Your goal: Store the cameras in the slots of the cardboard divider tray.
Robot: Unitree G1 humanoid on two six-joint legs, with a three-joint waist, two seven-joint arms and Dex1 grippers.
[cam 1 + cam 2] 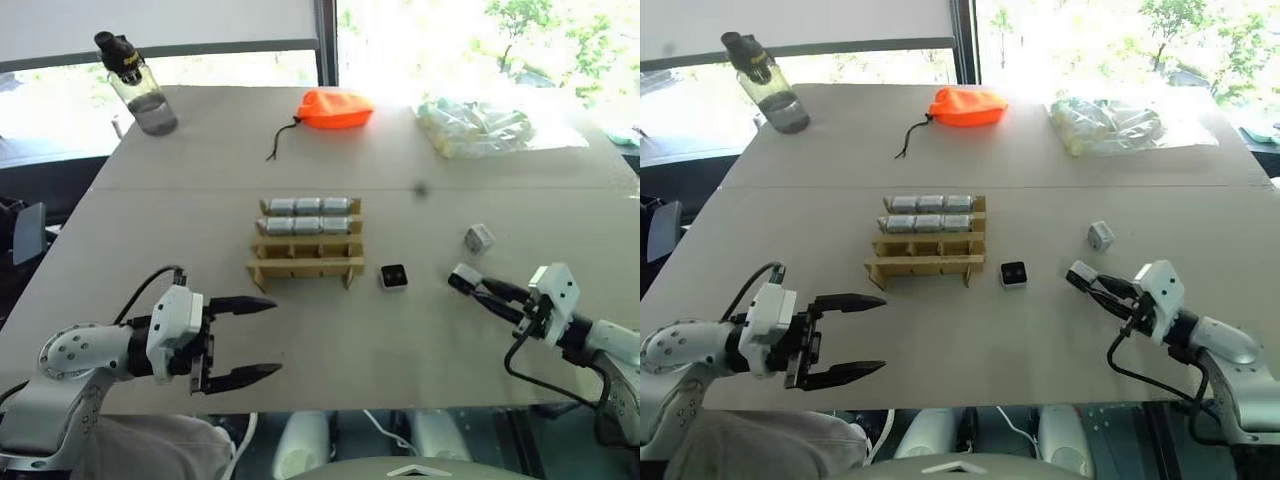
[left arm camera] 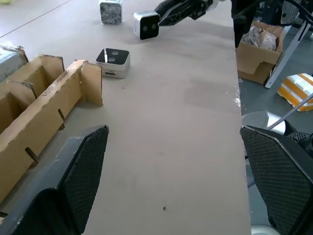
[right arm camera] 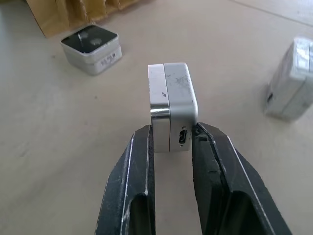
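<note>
The tan cardboard divider tray [image 1: 305, 243] sits mid-table; its two far rows hold several silver cameras [image 1: 308, 206], and the near row stands empty. A camera [image 1: 394, 277] lies face-up just right of the tray, and another [image 1: 479, 238] rests farther right. My right gripper [image 1: 472, 283] is shut on a third camera [image 3: 172, 106], held just above the table at the right. At the near left, my left gripper [image 1: 262, 339] hangs open with nothing between its fingers, pointing right toward the tray.
An orange drawstring pouch [image 1: 335, 108] lies at the far middle, a clear bag of pale tubes [image 1: 478, 127] at the far right, and a water bottle [image 1: 137, 84] at the far left. The table's near edge [image 2: 238, 93] drops off beside a cardboard box [image 2: 257, 51].
</note>
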